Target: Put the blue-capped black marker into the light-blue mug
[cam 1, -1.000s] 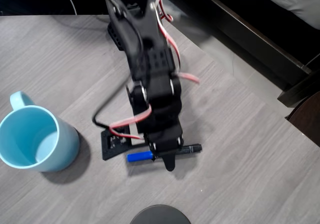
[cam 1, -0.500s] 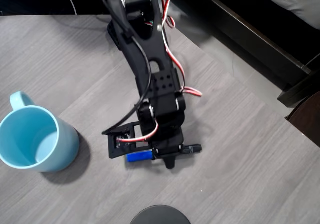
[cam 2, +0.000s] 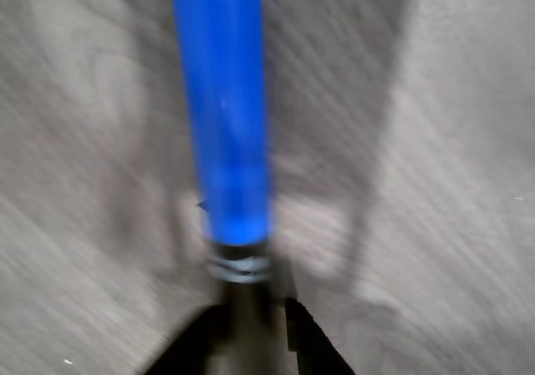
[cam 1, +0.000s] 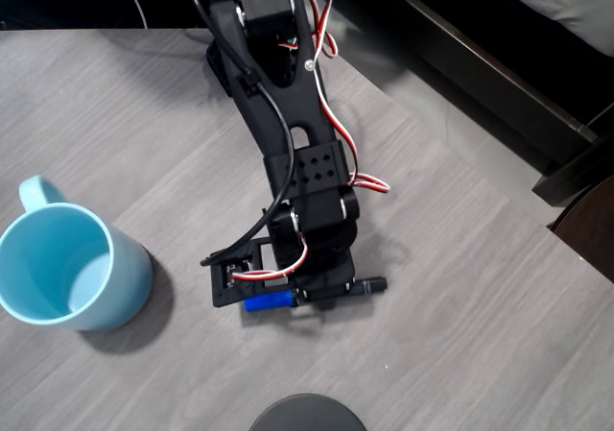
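Grey wood-grain bench (cam 1: 460,287) carries one light-blue mug (cam 1: 67,268) at the overhead view's left, well apart from one blue-capped black marker (cam 1: 269,302) lying flat. One hand (cam 1: 321,295) sits low over its barrel, fingers (cam 2: 305,342) either side; whether clamped I cannot tell.

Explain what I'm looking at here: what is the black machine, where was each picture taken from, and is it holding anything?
The black machine is a small robot arm ending in a two-finger pincer. One picture looks straight down on the grey table; the other comes from a camera on the arm's wrist. On the table lie a marker with a blue cap, a light-blue mug standing upright well to the left, and a dark round object at the bottom edge. The wrist picture, blurred, shows the pincer's dark fingers on either side of the marker's barrel. Whether they have clamped it I cannot tell.
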Action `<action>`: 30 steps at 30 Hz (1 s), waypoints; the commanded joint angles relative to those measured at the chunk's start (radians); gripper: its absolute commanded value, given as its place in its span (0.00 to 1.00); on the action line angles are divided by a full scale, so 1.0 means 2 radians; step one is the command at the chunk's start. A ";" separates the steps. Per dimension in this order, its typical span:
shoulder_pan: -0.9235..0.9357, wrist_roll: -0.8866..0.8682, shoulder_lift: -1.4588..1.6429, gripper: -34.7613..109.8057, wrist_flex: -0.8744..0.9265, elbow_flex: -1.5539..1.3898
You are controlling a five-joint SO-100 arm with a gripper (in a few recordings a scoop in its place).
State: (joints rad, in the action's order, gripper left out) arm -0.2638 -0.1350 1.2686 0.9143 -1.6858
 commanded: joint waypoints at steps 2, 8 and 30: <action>-0.002 0.004 -0.005 0.24 -0.005 -0.002; 0.000 0.015 0.041 0.24 0.019 0.006; 0.107 -0.077 0.252 0.24 0.229 0.216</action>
State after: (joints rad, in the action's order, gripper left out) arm -0.0997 -0.2654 1.6598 1.3637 -1.2977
